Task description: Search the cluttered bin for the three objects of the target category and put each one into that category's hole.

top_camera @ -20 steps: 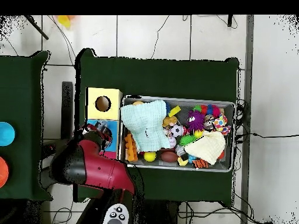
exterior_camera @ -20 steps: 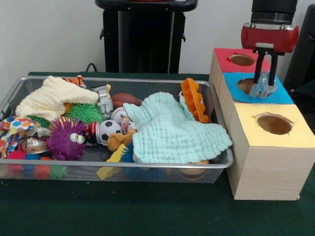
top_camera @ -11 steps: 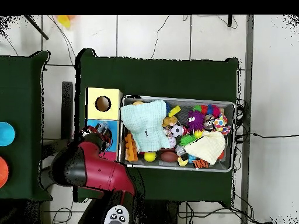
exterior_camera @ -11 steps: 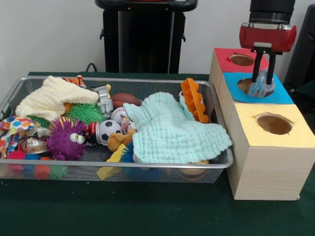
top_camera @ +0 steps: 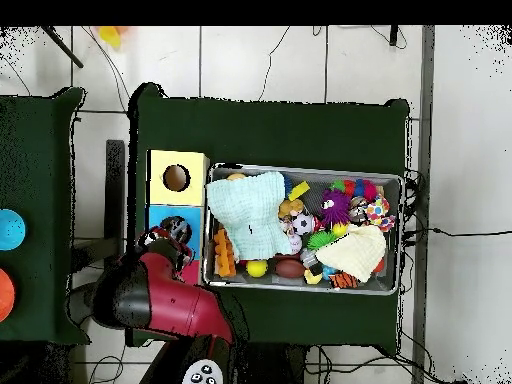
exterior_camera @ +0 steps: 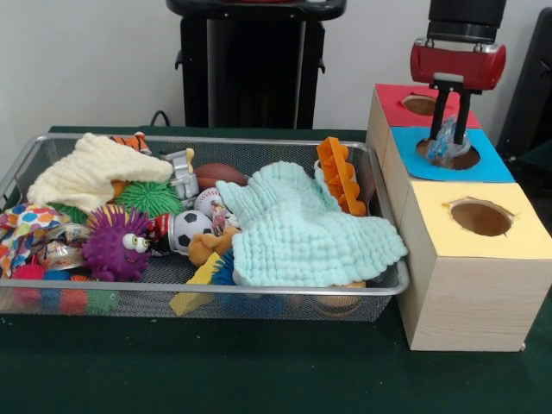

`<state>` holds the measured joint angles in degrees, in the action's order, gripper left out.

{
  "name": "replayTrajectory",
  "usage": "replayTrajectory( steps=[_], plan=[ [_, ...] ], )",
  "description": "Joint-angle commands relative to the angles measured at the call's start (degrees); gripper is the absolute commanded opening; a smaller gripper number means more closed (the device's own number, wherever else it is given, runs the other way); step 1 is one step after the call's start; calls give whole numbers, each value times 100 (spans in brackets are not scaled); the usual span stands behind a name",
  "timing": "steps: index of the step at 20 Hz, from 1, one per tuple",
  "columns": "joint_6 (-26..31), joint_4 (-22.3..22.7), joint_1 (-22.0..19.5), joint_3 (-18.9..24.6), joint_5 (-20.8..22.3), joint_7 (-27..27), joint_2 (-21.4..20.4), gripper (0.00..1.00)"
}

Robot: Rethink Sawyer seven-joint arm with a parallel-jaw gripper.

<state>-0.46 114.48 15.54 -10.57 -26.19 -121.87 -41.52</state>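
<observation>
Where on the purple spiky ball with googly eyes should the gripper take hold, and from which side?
From straight above, closing across the purple spiky ball's round body: its top sits exposed in the wire mesh bin, while toys crowd its sides. The soft spikes probably give, so grip across the middle.

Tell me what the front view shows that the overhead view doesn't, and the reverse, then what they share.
Only the front view shows the hand shut on a clear crinkly object over the blue-topped box's hole, plus the red-topped box behind it. Only the overhead view shows the tiled floor and the arm's red body, which covers the hand. Both show the wire bin, the mint cloth and the yellow-topped box.
</observation>
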Motion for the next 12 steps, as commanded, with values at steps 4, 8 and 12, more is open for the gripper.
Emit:
replayTrajectory(
  steps=[4, 8, 12],
  plan=[
    [-453, 663, -243, 600, 87, -1383, -23, 0],
    [-601, 741, -343, 722, 127, -1416, -42, 100],
    [-568, 732, -308, 769, 14, -1455, -87, 100]
  ],
)
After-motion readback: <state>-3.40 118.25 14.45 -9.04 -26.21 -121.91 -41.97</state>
